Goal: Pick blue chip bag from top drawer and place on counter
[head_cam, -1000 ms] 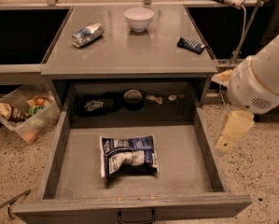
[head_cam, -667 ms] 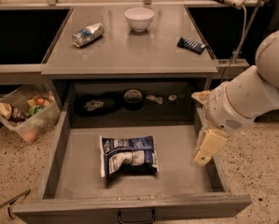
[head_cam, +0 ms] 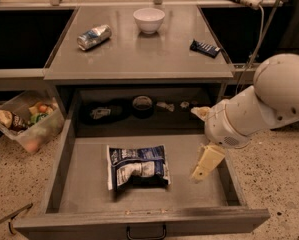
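Observation:
The blue chip bag lies flat and wrinkled on the floor of the open top drawer, a little left of its middle. My gripper hangs over the drawer's right part, just right of the bag and not touching it. Its two cream fingers are spread apart and hold nothing. The white arm reaches in from the right. The counter is the grey top above the drawer.
On the counter stand a white bowl, a silver-blue can lying on its side and a small dark blue bar wrapper. Dark odds and ends sit at the drawer's back. A clear bin with food stands on the floor at the left.
The arm has swung left and inward, bringing the gripper from outside the drawer's right wall to over the drawer, close to the bag. The bag has not moved.

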Action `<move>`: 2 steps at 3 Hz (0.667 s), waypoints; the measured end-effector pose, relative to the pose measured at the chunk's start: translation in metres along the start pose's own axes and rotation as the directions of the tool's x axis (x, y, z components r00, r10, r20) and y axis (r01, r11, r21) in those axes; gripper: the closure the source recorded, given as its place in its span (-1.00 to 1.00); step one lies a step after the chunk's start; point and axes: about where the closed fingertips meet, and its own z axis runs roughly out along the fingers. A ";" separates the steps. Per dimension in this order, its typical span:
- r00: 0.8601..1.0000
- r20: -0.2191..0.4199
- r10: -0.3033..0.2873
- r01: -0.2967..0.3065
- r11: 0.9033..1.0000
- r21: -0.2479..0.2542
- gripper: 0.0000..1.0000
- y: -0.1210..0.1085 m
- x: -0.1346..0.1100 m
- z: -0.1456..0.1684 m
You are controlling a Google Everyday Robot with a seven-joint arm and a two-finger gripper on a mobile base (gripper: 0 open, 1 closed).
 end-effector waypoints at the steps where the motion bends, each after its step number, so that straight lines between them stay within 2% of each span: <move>1: 0.994 0.112 0.004 -0.003 1.000 -0.016 -1.00 -0.007 -0.013 0.059; 2: 0.980 0.200 -0.008 0.018 0.999 -0.049 -1.00 -0.010 -0.034 0.114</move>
